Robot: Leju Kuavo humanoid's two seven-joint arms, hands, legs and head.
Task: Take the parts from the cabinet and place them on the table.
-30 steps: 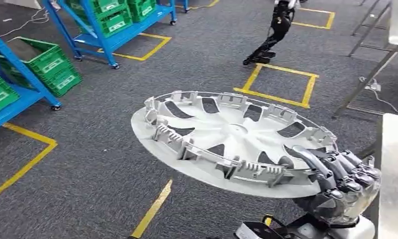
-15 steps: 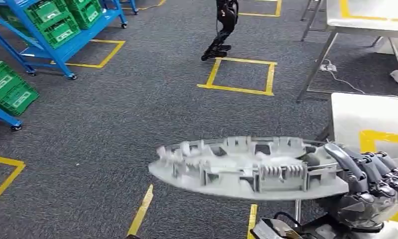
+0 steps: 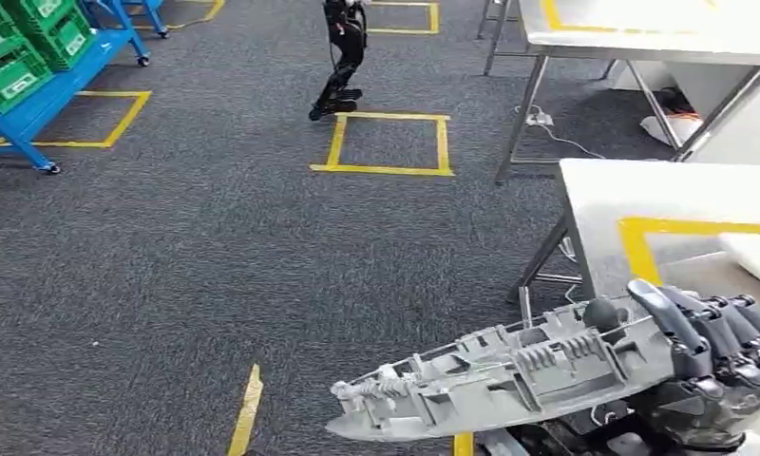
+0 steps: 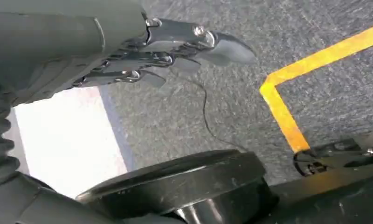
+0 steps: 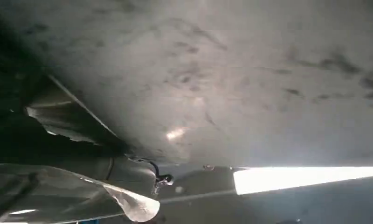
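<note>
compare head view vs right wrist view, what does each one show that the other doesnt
Head view alone: the right hand gripping the wheel cover's rim, the white table with yellow tape beside it, grey carpet and blue racks with green crates. Right wrist view alone: the cover's smooth, smudged face up close. Both share the grey wheel cover.
</note>
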